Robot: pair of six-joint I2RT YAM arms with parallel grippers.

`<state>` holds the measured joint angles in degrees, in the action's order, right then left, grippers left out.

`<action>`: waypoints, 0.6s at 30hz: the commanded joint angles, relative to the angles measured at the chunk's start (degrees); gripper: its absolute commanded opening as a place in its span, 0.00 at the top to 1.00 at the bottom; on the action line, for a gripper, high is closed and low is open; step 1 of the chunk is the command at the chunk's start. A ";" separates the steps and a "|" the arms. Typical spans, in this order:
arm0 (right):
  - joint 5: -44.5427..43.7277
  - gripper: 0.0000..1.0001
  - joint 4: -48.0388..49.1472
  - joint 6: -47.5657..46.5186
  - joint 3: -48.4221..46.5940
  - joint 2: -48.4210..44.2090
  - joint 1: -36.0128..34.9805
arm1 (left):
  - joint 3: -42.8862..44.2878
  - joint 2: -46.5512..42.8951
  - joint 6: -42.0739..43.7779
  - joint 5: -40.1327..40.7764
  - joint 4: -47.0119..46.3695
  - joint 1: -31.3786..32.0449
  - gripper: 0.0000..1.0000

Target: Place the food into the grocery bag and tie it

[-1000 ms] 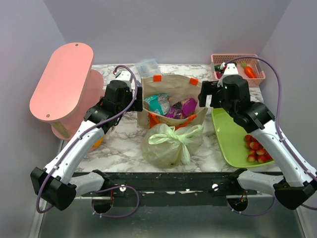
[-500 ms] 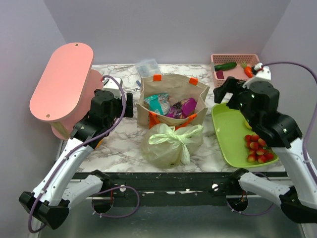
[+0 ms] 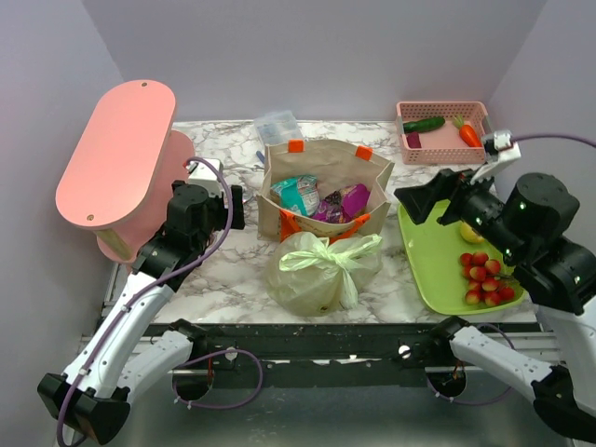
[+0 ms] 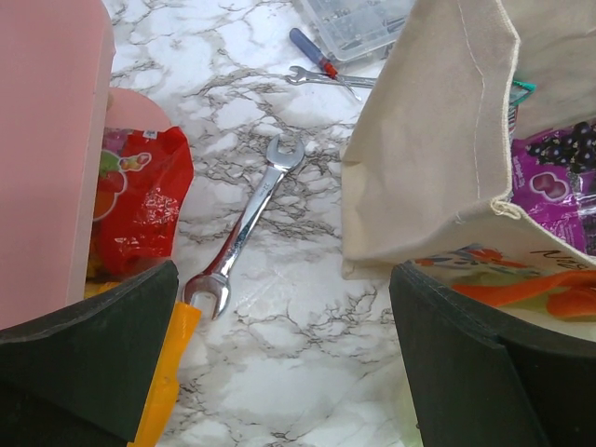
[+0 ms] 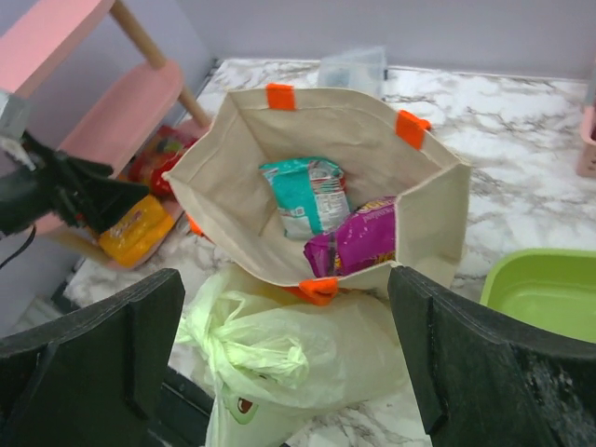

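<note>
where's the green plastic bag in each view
Top external: grocery bag at centre, just in front of the canvas tote.
Left wrist: partly in view at lower right, below the canvas tote.
Right wrist: bottom centre, below the canvas tote.
Shared landmark: the canvas tote's beige wall.

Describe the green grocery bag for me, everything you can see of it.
The grocery bag is thin, crinkly, translucent pale green plastic, bulging with contents, its handles knotted on top. It sits on the marble table, against the front of the canvas tote. The left gripper and right gripper are clear of it.
</note>
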<state>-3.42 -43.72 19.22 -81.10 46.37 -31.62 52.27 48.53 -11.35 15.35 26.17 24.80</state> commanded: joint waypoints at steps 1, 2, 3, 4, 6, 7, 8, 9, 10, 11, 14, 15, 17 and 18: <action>13.39 0.00 -10.28 -7.81 -9.10 7.62 0.06 | -1.00 -1.56 0.43 -0.44 -2.44 -0.36 0.02; 15.22 0.00 -10.19 -7.67 -9.14 7.93 -0.10 | -1.32 -1.89 0.60 -0.18 -2.58 -0.36 0.01; 16.90 0.00 -9.35 -7.26 -8.56 7.84 -0.11 | -1.43 -2.24 0.86 0.21 -2.66 -0.36 0.01; 19.44 0.00 -8.92 -7.12 -7.67 7.98 -0.11 | -1.70 -2.54 1.05 0.47 -2.51 -0.36 0.01; 24.57 0.00 -9.55 -7.23 -6.56 9.42 -0.22 | -2.12 -3.19 1.27 1.13 -2.27 -0.36 0.01; 26.61 0.00 -9.56 -7.27 -5.52 9.97 -0.56 | -2.30 -3.34 1.33 1.23 -2.28 -0.36 0.01; 28.58 0.00 -9.39 -7.28 -4.55 10.42 -0.72 | -2.41 -3.65 1.34 1.34 -2.38 -0.36 0.01; 29.49 0.00 -9.23 -7.31 -3.41 10.70 -0.91 | -2.44 -3.77 1.41 1.30 -2.42 -0.36 0.01; 30.09 0.00 -9.33 -7.61 -2.61 10.99 -1.27 | -2.52 -3.88 1.49 1.29 -2.48 -0.36 0.01; 30.07 0.00 -9.57 -8.00 -1.97 11.23 -1.68 | -2.52 -3.87 1.59 1.38 -2.46 -0.36 0.01; 30.26 0.00 -9.76 -8.84 -0.63 11.62 -2.88 | -2.61 -3.84 1.69 1.67 -2.38 -0.36 0.01; 30.65 0.00 -9.72 -8.85 -0.11 11.79 -3.05 | -2.61 -3.88 1.69 1.57 -2.44 -0.36 0.02; 31.62 0.00 -9.21 -8.78 1.24 12.37 -3.18 | -2.55 -3.71 1.69 1.39 -2.51 -0.36 0.01; 31.89 0.00 -9.16 -8.73 1.95 12.80 -3.29 | -2.57 -3.61 1.69 1.43 -2.47 -0.36 0.01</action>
<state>24.10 -51.99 11.79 -81.08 58.72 -34.22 50.19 45.21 -10.31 15.86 25.32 24.75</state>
